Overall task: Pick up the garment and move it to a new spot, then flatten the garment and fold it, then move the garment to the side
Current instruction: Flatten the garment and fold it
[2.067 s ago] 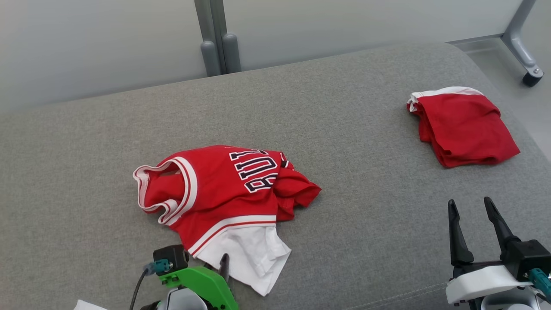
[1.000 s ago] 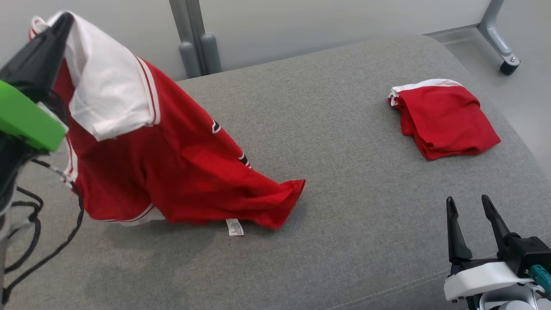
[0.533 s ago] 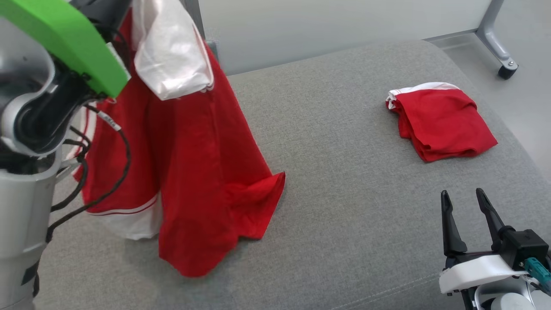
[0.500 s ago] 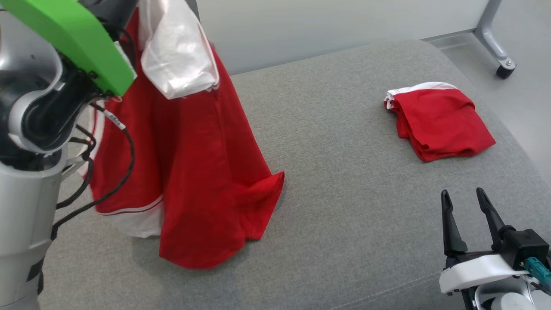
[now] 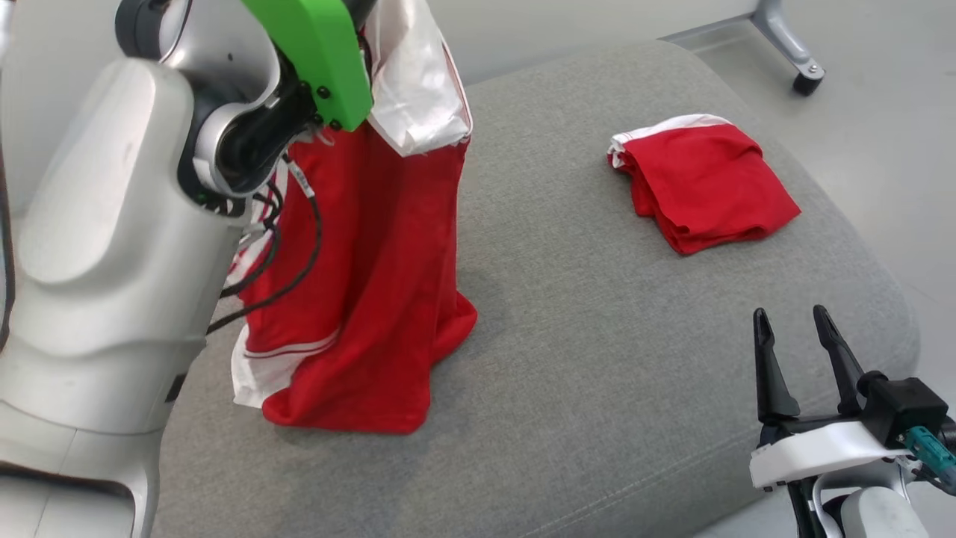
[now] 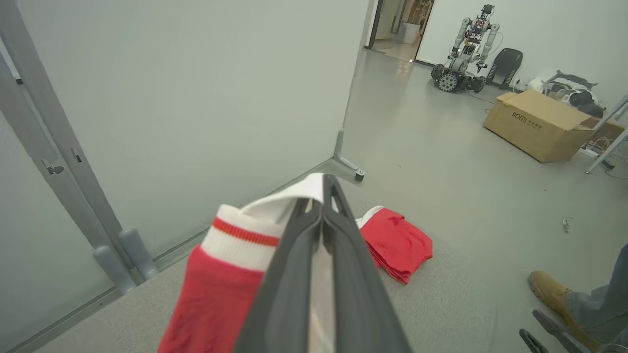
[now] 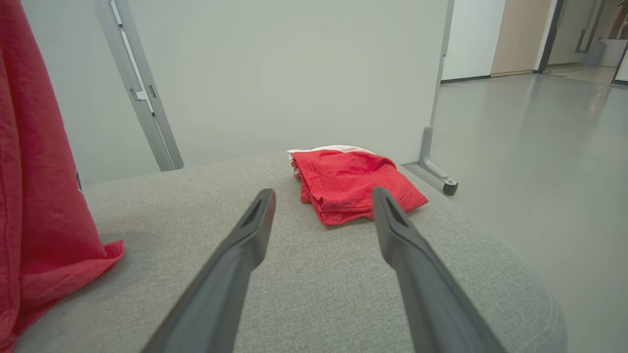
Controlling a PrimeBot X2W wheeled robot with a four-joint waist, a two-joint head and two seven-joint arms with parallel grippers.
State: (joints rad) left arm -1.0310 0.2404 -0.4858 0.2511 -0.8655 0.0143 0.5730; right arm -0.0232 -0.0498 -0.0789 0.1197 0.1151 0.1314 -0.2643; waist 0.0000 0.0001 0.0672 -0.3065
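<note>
garment (image 5: 373, 284): red jersey w/ white trim, hangs from L gripper (image 6: 323, 206), bottom bunched on grey cushion (image 5: 597, 351), left part.
L gripper: up high, jaws pressed together, pinching garment's white edge.
R gripper (image 5: 788, 317): low, near-right of cushion, jaws spread, empty.
folded red cloth (image 5: 702, 183): far right of cushion, well apart from garment.

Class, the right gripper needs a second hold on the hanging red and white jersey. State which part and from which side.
Probably the low red corner of the red and white jersey, coming from its right side with the open right gripper. The left gripper pinches the white top, so it hangs long, and that corner juts rightward on the grey cushion.
</note>
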